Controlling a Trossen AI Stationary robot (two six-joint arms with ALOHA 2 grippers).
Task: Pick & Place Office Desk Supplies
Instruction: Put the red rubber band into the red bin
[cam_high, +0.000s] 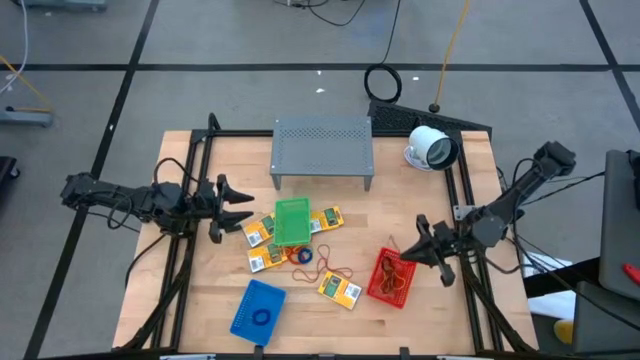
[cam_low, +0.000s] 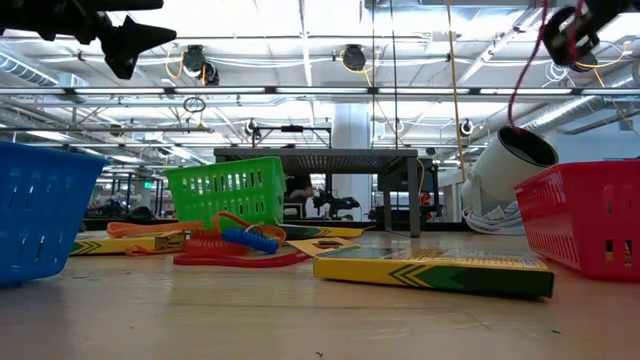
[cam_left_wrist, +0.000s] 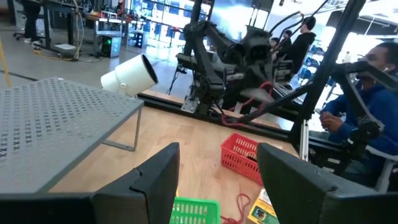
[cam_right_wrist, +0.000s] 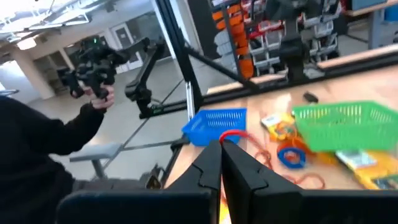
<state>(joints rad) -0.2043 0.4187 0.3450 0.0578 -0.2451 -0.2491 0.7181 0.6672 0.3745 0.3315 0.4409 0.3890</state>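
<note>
Your right gripper (cam_high: 424, 238), fingers pinching a red rubber band (cam_right_wrist: 231, 135), hangs above the red basket (cam_high: 391, 278); your left gripper (cam_high: 236, 207), spread, waits well apart.

Two black jointed arms, matte, with black cables looped along the links. Left claw (cam_high: 240, 208): two dark, flat, wedge-shaped fingers (cam_left_wrist: 155, 180). Right claw (cam_high: 418, 240): same black tapered fingers (cam_right_wrist: 208, 167). Black tube frame carries both arm bases.
</note>
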